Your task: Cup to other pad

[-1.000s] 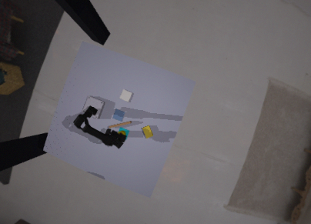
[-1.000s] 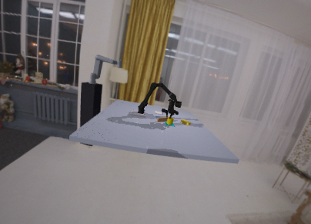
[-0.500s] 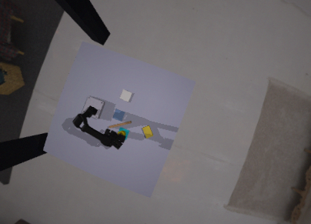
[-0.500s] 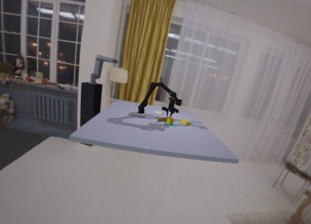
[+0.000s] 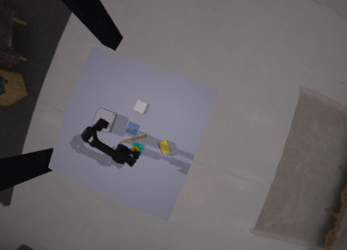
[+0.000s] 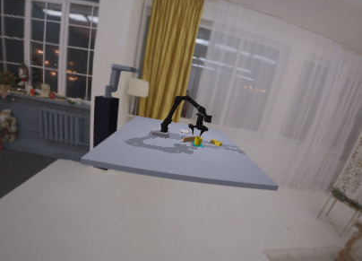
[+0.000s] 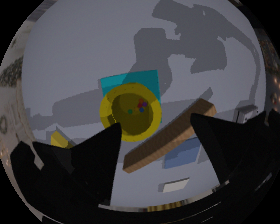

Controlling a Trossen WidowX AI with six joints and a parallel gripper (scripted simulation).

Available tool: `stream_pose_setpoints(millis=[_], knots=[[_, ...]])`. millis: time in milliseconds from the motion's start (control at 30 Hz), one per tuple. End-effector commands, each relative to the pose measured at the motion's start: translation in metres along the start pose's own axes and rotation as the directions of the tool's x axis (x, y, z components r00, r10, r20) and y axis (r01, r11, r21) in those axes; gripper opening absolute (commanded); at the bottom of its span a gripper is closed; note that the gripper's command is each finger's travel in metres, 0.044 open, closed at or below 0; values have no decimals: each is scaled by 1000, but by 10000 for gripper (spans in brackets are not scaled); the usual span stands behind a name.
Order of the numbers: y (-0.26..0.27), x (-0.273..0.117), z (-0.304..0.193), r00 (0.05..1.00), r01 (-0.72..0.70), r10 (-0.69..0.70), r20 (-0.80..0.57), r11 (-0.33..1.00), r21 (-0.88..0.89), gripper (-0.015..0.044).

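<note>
Gripper (image 5: 134,157) (image 6: 195,133) (image 7: 155,120) fingers stand wide apart with nothing held between them, their tips above the yellow cup (image 5: 136,149) (image 6: 197,141) (image 7: 130,115). The cup is upright on the teal pad (image 5: 141,151) (image 6: 200,145) (image 7: 141,77), and small coloured marbles (image 7: 141,106) lie inside it. In the wrist view it sits off to the left of the gap, partly behind the left-hand fingertip, so the gripper is not centred over it. If a grasp comes next, it would likely need a sideways shift before any descent; coming straight down could put that finger on the rim or into the mouth.

Next to the cup, a wooden bar (image 5: 134,139) (image 6: 188,139) (image 7: 168,136) runs between the teal pad and the blue pad (image 5: 132,128) (image 6: 183,136) (image 7: 183,152). Should the blue pad be the goal, the cup would have to be lifted level over that bar. Farther out on the tabletop (image 5: 150,191) (image 6: 179,165) (image 7: 66,55) are a yellow block (image 5: 164,147) (image 6: 216,143) (image 7: 61,140) and a white block (image 5: 141,106) (image 6: 184,131) (image 7: 175,185).
</note>
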State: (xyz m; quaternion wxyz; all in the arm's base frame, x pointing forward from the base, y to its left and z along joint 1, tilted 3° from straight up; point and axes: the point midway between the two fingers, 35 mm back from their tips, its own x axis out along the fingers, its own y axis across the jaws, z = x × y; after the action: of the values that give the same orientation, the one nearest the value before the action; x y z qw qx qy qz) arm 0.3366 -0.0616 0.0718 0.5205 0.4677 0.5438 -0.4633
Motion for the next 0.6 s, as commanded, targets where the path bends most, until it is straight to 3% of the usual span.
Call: stream_pose_setpoints(millis=[0,567], knots=[[0,-5,0,1000,0,0,0,1000,0,440],[1,-62,0,1000,-5,5,4,1000,-4,440]])
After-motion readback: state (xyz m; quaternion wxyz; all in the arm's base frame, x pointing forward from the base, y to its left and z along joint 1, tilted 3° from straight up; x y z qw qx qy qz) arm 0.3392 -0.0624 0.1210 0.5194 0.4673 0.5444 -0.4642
